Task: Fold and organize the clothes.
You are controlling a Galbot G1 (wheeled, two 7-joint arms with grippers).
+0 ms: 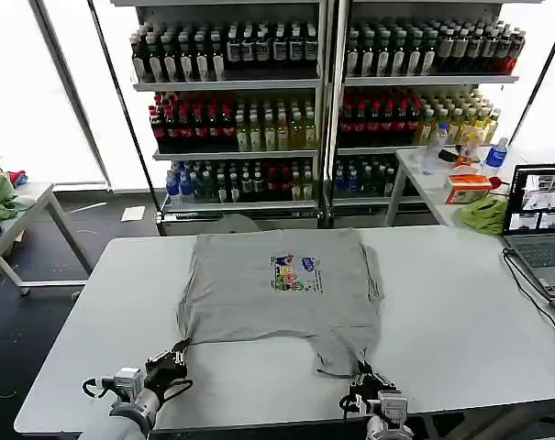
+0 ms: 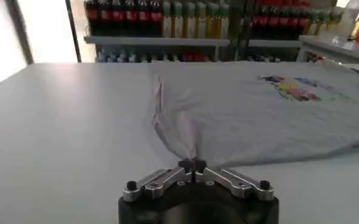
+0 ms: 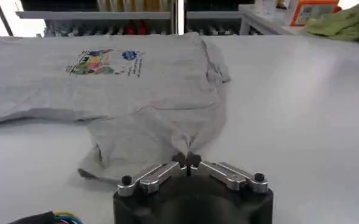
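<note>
Both grippers, left [image 1: 173, 359] and right [image 1: 369, 379], low at table edge, pinch the shirt's [image 1: 277, 289] near corners.

I see the white worktop [image 1: 460, 312] in the middle of the room, and I place everything else from it. Directly behind it stands a metal shelf rack [image 1: 325, 110] packed with rows of bottles. To either side of the rack, bright windows [image 1: 20, 92] flood in daylight. Left of the worktop, the floor [image 1: 38, 321] is dark. Right of it, a second white table [image 1: 424, 179] stands near the rack.
</note>
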